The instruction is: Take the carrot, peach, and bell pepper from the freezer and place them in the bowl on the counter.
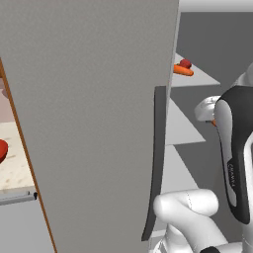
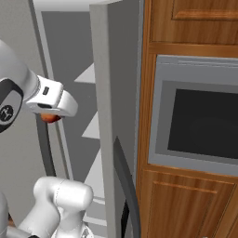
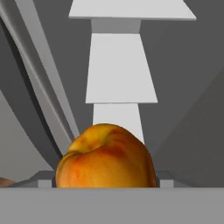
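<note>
**Peach at the hand in front of the open freezer; carrot and pepper wait on an upper shelf**

Left base view: the tall grey freezer stands with its flat grey door swung wide. On the front edge of an upper white shelf lie the small tapered bright orange carrot and, touching it from behind, the squat glossy red bell pepper. At the far left, a sliver of the shallow glossy red bowl sits on the beige speckled stone counter, well apart from the freezer. The white arm reaches toward a lower shelf, with a speck of orange showing at its hand.

Right base view: the white two-finger gripper hangs in front of the freezer with an orange-red lump directly under it, beside the dark bar handle.

Hand view: the round yellowish-orange peach, blushed red, sits right against the camera, white shelves receding behind it. The fingertips are hidden, so whether the jaws are clamped on the fruit or merely apart around it cannot be told.

Judgement: the peach should be light, soft-skinned and prone to rolling; a gentle grip across its widest part would suit. The carrot is stiff and best pinched mid-length; the pepper is slick.
</note>
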Tool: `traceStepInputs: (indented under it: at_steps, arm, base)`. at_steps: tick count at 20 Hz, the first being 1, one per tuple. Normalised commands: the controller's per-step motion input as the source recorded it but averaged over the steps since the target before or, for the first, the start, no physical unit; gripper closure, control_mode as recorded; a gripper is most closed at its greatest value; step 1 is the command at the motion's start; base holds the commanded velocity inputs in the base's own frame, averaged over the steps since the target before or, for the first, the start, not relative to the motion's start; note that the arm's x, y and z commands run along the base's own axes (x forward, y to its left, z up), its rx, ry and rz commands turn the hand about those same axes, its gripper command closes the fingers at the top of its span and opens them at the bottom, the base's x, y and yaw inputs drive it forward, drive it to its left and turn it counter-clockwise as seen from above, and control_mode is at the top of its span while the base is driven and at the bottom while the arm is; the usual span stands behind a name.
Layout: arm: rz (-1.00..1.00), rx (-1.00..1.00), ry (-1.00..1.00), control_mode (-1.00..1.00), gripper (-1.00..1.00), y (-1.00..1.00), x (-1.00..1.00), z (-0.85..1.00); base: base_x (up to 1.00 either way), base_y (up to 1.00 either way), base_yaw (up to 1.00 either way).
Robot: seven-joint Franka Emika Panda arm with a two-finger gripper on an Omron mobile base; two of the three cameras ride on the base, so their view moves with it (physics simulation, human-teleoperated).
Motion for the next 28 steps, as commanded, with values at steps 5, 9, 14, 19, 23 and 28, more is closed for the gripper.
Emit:
traceStepInputs:
  at_steps: [5,9,14,19,23,28]
  arm:
    - [0.00,0.00,0.00,-1.00,1.00,0.02,-0.06,-0.01]
    - [0.00,0.00,0.00,1.00,1.00,0.00,0.00,0.00]
    - [0.00,0.00,0.00,1.00,1.00,0.00,0.00,0.00]
    - [0.00,0.00,0.00,1.00,1.00,0.00,0.00,0.00]
    - [0.00,0.00,0.00,1.00,1.00,0.00,0.00,0.00]
    - [0.00,0.00,0.00,1.00,1.00,0.00,0.00,0.00]
  base:
    - [0.00,0.00,0.00]
    - [-0.29,0.03,0.00]
    - [-0.63,0.17,0.00]
    - [-0.77,0.28,0.00]
    - [-0.71,0.49,0.00]
    - [-0.39,0.68,0.00]
